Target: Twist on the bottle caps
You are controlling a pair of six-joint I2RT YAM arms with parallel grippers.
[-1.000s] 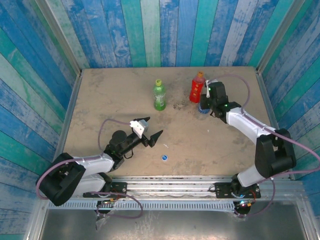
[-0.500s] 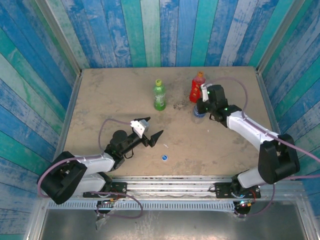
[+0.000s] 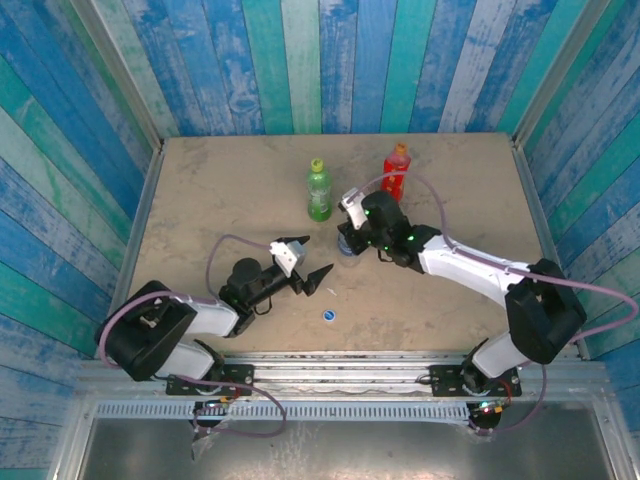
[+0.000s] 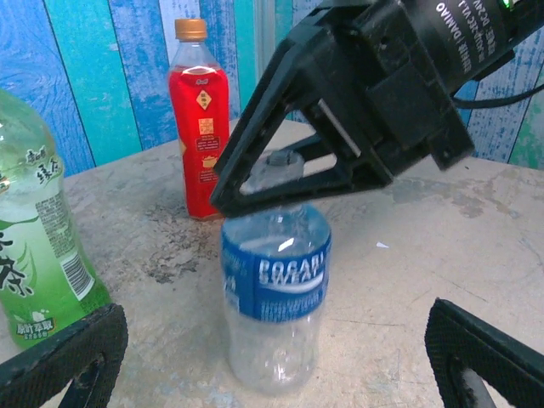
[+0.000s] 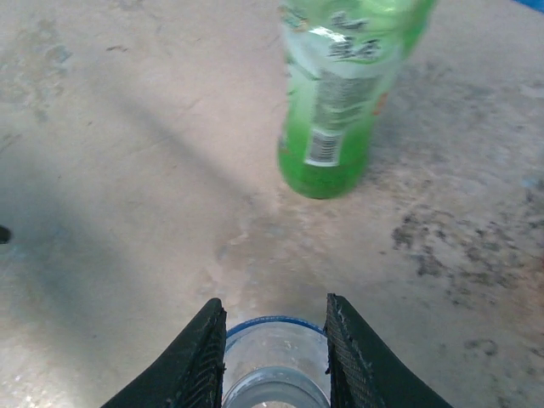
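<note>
- Table [image 3: 220, 180]: its near middle is where this step happens. As I judge it, the open bottle is being placed in front of the left arm so it can be capped. The base should end up flat and steady on the surface.
- Right gripper [image 3: 350, 235]: its jaws are closed on the clear bottle [image 4: 276, 297] at the neck, one finger on each side just under the open mouth. A grip this high leaves the body free to swing, so it should go slowly and keep the bottle upright. The fingers also crowd the thread, so the grip probably has to drop lower before a cap can go on.
- Left gripper [image 3: 308, 262]: it is held above the table with its jaws wide open and nothing in them, pointing at the clear bottle. In its wrist view the bottle stands between the two fingers but beyond their tips, not touching them. I cannot tell whether the base touches the table.
- Green bottle [image 3: 319, 190] and red bottle [image 3: 396, 172]: both stand farther back, upright and capped, well apart from either gripper.
- Blue cap [image 3: 328, 316]: it lies loose on the table near the front edge. It is just beside the left gripper, outside its jaws, and short of the clear bottle. It is small and flat, so picking it up needs a square, centred pinch.
</note>
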